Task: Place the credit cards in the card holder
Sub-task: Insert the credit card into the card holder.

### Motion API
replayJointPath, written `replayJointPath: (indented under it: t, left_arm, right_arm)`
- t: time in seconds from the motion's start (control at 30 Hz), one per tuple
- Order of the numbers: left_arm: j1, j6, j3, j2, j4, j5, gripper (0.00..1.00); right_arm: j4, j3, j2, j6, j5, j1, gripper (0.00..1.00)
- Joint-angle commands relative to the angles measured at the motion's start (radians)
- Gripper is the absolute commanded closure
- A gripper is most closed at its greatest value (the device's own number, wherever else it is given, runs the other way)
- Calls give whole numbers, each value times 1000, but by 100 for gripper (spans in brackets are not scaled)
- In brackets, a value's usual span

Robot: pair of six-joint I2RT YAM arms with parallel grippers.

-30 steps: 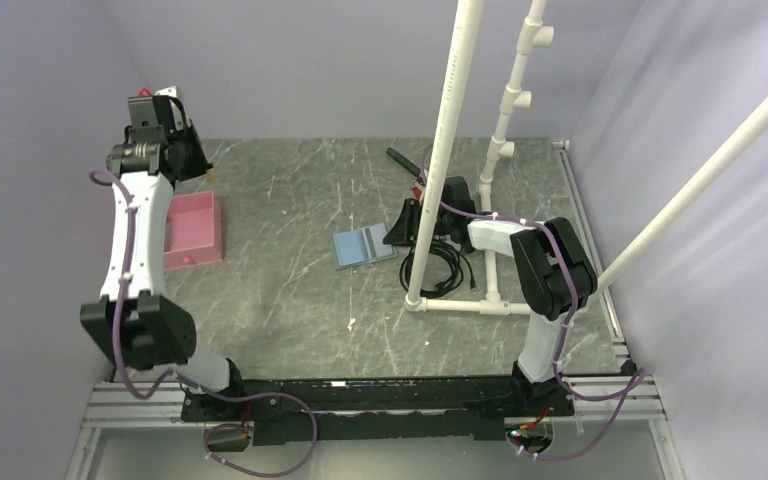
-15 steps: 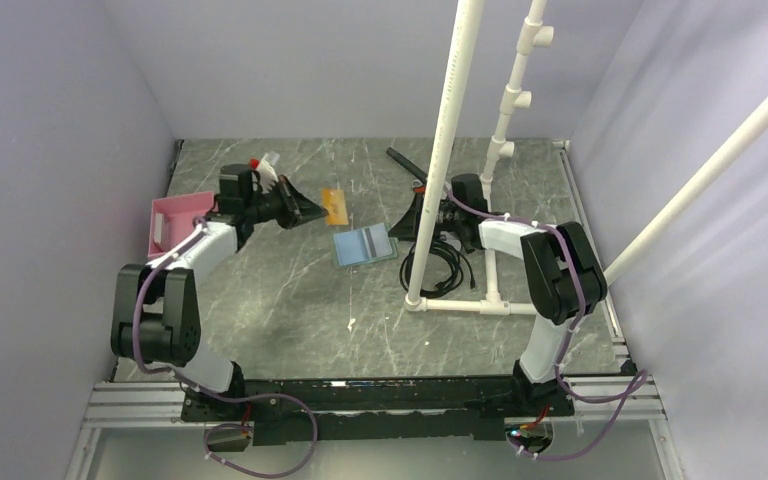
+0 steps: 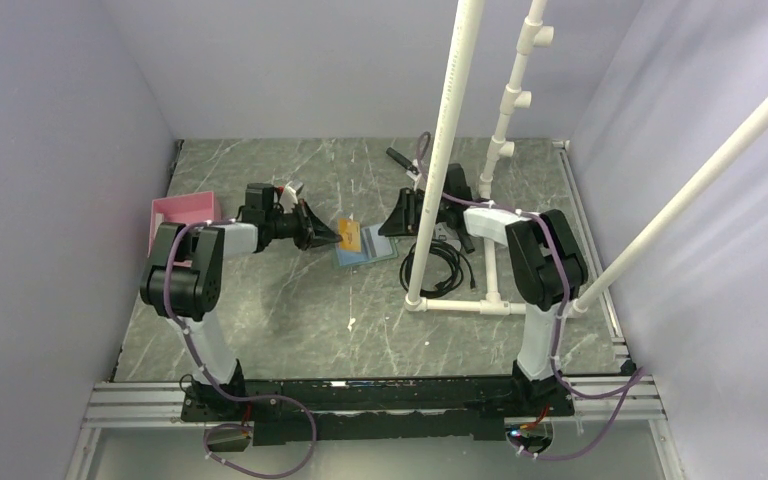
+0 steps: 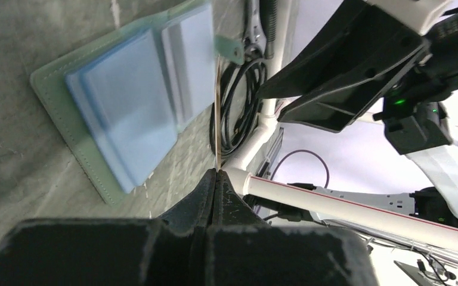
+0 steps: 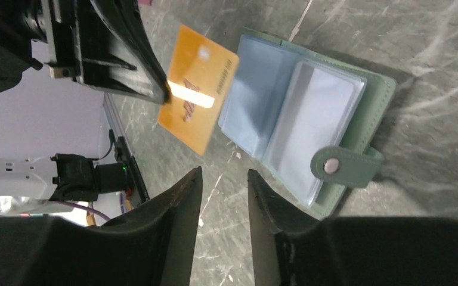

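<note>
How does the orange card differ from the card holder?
Colour: the orange card is orange-tan; the card holder is muted green with a pale blue inside.
Pose: the card is pinched by the left gripper above the table; the holder lies open on it.
Size: card smaller than the open holder.
Both flat and rectangular.
</note>
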Motion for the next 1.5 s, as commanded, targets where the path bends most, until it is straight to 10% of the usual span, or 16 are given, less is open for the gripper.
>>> replayJointPath:
  t: [0.0, 1.47]
  left_arm:
    - [-25, 57, 59, 37, -53, 48, 100]
    - [-85, -12, 110, 263, 24, -5, 100]
  right_arm:
    - [-26, 84, 65, -27, -25, 10, 66]
    - [-103, 141, 211, -44, 86, 23, 79]
